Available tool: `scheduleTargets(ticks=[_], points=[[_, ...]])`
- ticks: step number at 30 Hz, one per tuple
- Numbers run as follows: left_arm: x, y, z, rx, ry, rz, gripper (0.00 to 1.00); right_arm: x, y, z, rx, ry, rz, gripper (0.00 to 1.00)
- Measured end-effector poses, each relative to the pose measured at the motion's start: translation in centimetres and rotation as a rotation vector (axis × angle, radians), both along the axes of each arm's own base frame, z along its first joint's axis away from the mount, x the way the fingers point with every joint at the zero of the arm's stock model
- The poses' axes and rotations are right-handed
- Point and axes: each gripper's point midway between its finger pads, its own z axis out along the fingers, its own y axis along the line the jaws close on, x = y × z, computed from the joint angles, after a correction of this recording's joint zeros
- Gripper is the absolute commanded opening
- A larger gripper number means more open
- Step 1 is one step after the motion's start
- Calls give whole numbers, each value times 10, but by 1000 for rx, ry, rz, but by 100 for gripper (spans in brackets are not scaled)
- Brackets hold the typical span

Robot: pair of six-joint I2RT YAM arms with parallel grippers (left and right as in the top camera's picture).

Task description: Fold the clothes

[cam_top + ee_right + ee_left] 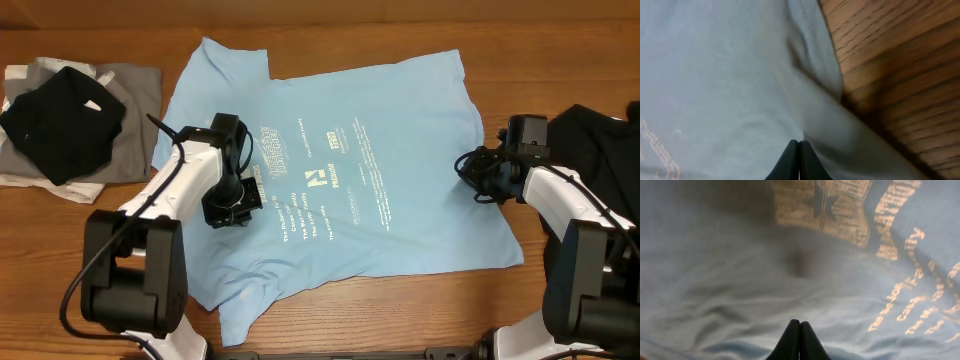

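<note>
Zero folds: light blue T-shirt [400, 200] lies spread, print up, on the wooden table [560, 60]; all folding is left.
Stack, far left: black garment [60, 125] bundled, judged done.
Left gripper [799, 340]: fingers pressed together over cloth beside the print; pinch cannot be told.
Right gripper [799, 160]: fingers pressed together at the right hem ridge; pinch cannot be told.

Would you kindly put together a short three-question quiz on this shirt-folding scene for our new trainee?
1. True or false: the light blue T-shirt lies spread out on the table with its print facing up.
2. The black garment atop the grey cloth lies: A) near the table's left edge, B) on the T-shirt, C) hanging off the table's front.
3. Fill in: the left gripper and the right gripper both have their fingers ____ (open or shut).
Key: 1 true; 2 A; 3 shut.
</note>
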Motion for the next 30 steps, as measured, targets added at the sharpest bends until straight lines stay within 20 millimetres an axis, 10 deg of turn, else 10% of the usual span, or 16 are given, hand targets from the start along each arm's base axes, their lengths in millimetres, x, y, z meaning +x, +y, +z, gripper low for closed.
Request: scheduleTargets(ticks=[6,30], points=[[-13,-2,-29,0,122,8,4,-4,-9,-3,-47,21,-22,4],[-24,14,-29,-4,215,73,4,-2,-19,-20,-138,75,-75,4]])
